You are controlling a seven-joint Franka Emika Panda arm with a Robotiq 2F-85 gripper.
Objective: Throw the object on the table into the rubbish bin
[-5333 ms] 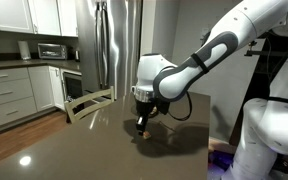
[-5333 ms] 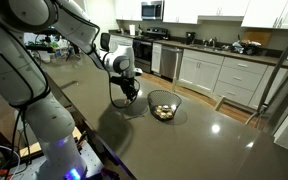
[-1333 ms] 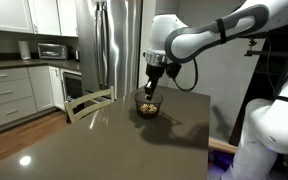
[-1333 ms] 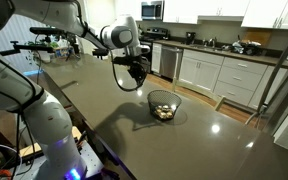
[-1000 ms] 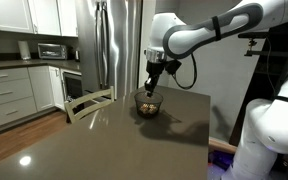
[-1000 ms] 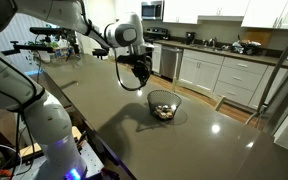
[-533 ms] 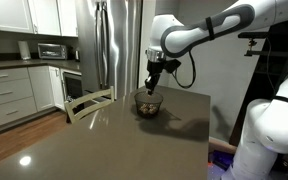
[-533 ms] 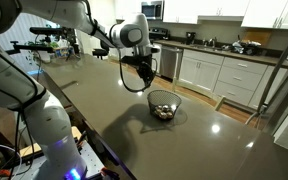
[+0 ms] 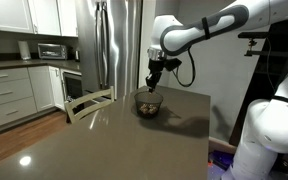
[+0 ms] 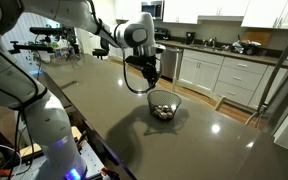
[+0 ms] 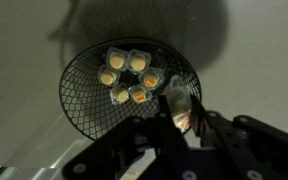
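Small pale packet sits pinched between the narrowly closed fingers of the black gripper. It hangs over the rim of the round black wire-mesh bin, which holds a cluster of little yellow-filled cups. Over the last few seconds the arm has carried the gripper sideways above the dark glossy table, from beside the bin to just over it. The carry looks finished. What remains is opening the fingers, perhaps after edging nearer the centre.
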